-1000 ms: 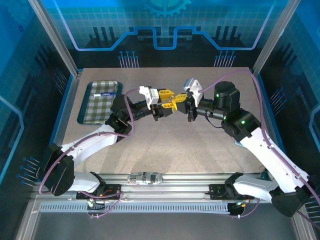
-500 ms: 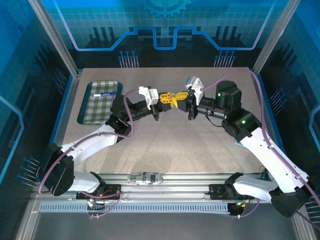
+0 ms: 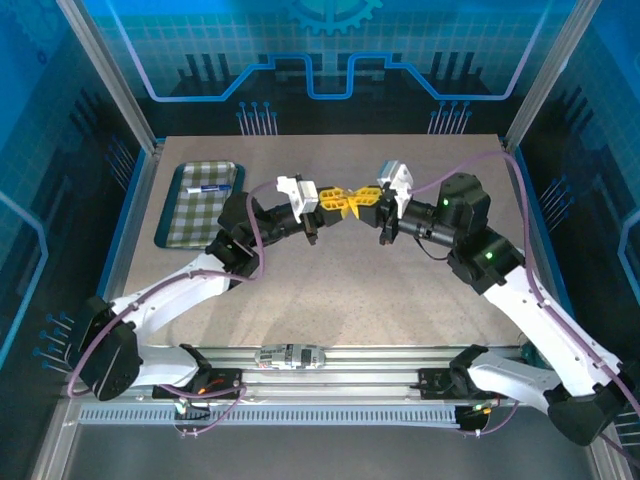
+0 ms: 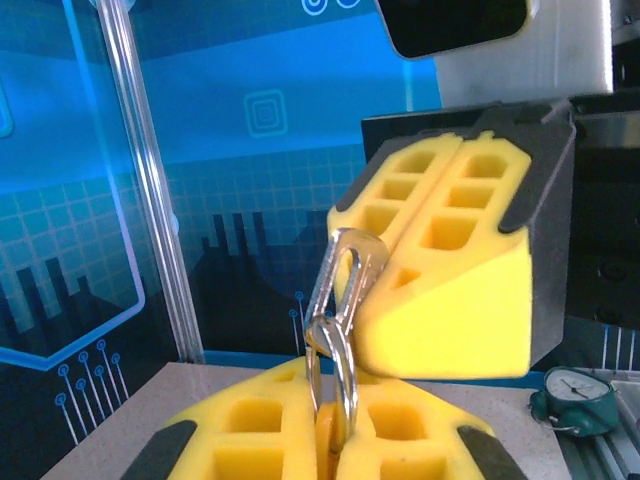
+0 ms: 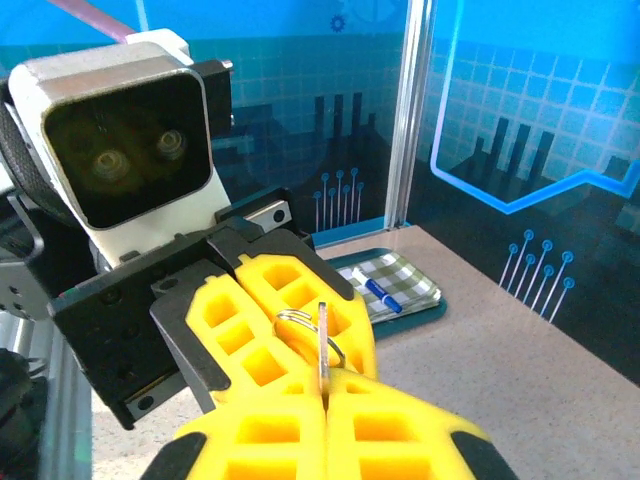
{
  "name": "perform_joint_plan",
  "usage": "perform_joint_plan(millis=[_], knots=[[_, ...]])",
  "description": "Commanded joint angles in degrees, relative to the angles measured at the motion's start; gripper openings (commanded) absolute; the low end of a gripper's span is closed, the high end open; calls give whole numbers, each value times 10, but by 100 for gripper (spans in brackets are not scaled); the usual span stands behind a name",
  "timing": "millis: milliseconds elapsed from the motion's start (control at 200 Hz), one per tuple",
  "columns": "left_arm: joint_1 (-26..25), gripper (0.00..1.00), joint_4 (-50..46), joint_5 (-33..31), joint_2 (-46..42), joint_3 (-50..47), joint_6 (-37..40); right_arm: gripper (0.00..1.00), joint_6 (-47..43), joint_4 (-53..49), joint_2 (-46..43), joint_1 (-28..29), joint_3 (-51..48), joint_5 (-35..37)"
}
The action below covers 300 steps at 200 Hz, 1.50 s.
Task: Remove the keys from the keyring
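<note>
Two claws, the left claw and the right claw, meet tip to tip over one counter. Between their tips are two linked metal loops, one clip-shaped loop and one round ring. One silver keyring sits in the left claw's seam. Well outside the left claw lies one checked tray holding one pen.

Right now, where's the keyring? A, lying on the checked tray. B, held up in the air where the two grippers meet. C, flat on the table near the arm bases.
B: the keyring is clamped in the left gripper and its linked key in the right gripper, both above the table.
</note>
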Motion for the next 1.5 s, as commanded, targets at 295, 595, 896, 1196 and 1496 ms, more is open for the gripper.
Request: perform_joint_plan(millis=[295, 595, 896, 1196, 1496], knots=[[-41, 0, -114, -106, -77, 27, 172, 0, -166, 145, -89, 33, -153, 93], [-43, 0, -140, -117, -80, 37, 138, 0, -222, 179, -105, 71, -188, 126], [-42, 0, -161, -116, -79, 54, 83, 0, -275, 184, -104, 108, -199, 168], [-31, 0, -150, -109, -82, 60, 27, 0, -307, 186, -115, 120, -218, 154], [-22, 0, -155, -90, -83, 64, -7, 0, -349, 179, -110, 150, -219, 166]])
